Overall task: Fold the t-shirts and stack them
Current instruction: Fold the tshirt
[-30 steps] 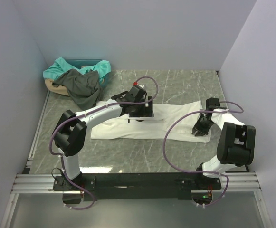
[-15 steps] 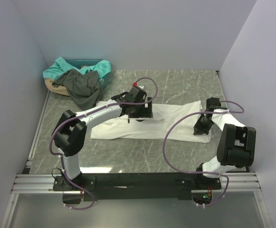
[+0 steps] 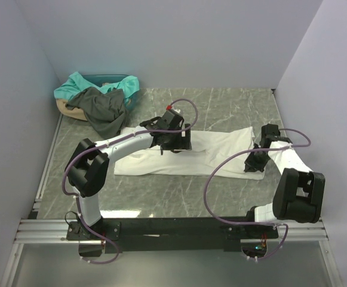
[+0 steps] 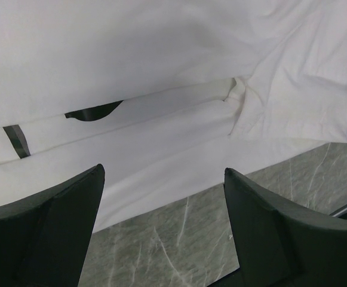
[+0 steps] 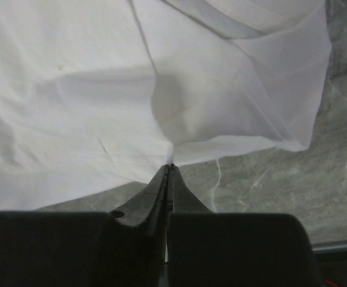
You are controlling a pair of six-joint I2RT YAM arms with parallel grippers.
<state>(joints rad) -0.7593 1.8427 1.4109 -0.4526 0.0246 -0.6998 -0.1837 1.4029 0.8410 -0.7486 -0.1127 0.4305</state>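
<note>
Working on the white t-shirt (image 3: 161, 162), doubled lengthwise into a long band and lying across the middle of the bench (image 3: 233, 107), its left end right beside the dark grey one. Showing, in the left wrist view, slivers of the chest print (image 4: 92, 111) peeking out from under the folded-over top layer.

Pinching the band's right end at its hem with the right gripper (image 5: 170, 170), fingers pressed together on the cloth, the fabric puckering toward the pinch. Probably gripping there for drawing that end straight or carrying it over into a crosswise fold.

Hanging the left gripper (image 4: 161, 197) low over the band's middle, close to one long edge, fingers spread wide and holding nothing. Seemingly waiting there for pinning the fold line or taking up the doubled edge.

Leaving the rest at the back left corner: the teal t-shirt (image 3: 80, 84) bunched inside the basket (image 3: 63, 106), and the dark grey t-shirt (image 3: 104, 110) spilling over the basket's front rim onto the bench, both crumpled and unfolded. Judging the job as being early, with one shirt partly folded and nothing stacked yet.
</note>
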